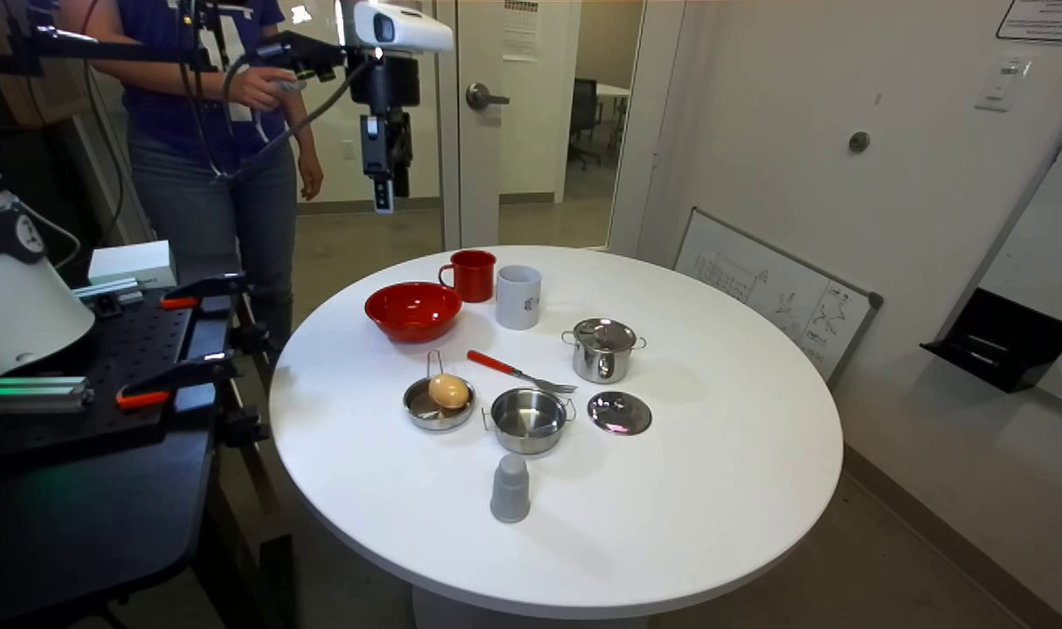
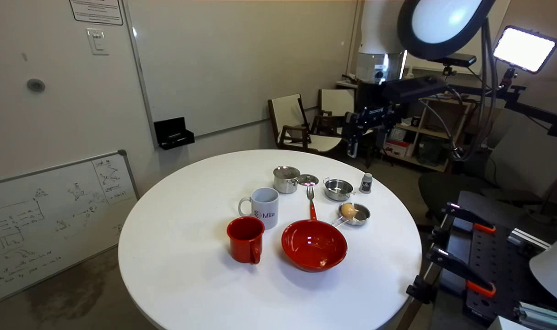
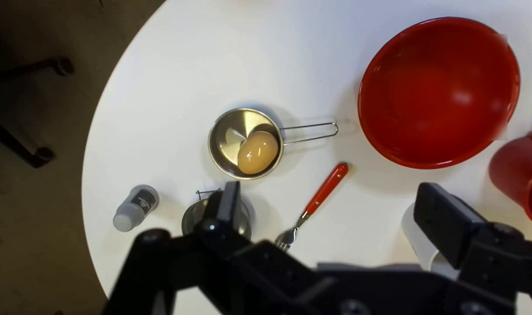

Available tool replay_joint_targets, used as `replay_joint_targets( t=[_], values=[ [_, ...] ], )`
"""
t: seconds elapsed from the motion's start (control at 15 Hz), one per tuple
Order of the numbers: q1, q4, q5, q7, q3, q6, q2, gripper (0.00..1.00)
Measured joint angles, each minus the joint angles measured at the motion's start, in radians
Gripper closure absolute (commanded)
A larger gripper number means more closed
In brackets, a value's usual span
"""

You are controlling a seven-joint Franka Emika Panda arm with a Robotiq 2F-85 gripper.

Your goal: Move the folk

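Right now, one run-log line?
task: move fork | fork: on table, not gripped | gripper: open, empty, clear of table | egg: in small pan

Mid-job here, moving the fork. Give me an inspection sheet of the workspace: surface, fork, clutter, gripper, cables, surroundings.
Surface: round white table, holding tableware and cookware.
Fork: red-handled, lying on the table; handle end toward the red bowl but apart from it, tines toward the shallow pot and tall pot.
Clutter: also red mug, white mug, loose lid, gray bottle, small pan with an egg inside.
Gripper: open, raised above the tabletop; held object: nothing seen.
Cables: hanging slack beside the gripper.
Surroundings: person standing behind the cables in an exterior view; whiteboard propped beyond the table.
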Motion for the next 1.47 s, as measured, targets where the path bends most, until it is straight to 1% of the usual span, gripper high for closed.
replay_joint_targets(
  t=[0.13, 0.2, 0.53, 0.73, 0.93, 1.13, 1.27, 1.47],
  values=[
    [0.009, 0.056, -0.019, 0.021, -0.014, 0.000, 0.092, 0.00],
    [0.016, 0.059, -0.019, 0.020, -0.023, 0.000, 0.102, 0.00],
    [0.028, 0.051, -0.019, 0.020, -0.033, -0.001, 0.078, 0.00],
    [0.045, 0.052, -0.014, 0.019, -0.056, 0.006, 0.084, 0.00],
    [0.058, 0.071, -0.013, -0.011, -0.076, 0.067, 0.135, 0.00],
    [0.071, 0.122, 0.002, -0.067, -0.095, 0.170, 0.244, 0.00],
    [0.076, 0.164, 0.053, -0.130, -0.104, 0.239, 0.331, 0.00],
    [0.072, 0.239, 0.199, -0.247, -0.099, 0.284, 0.460, 0.00]
  ],
)
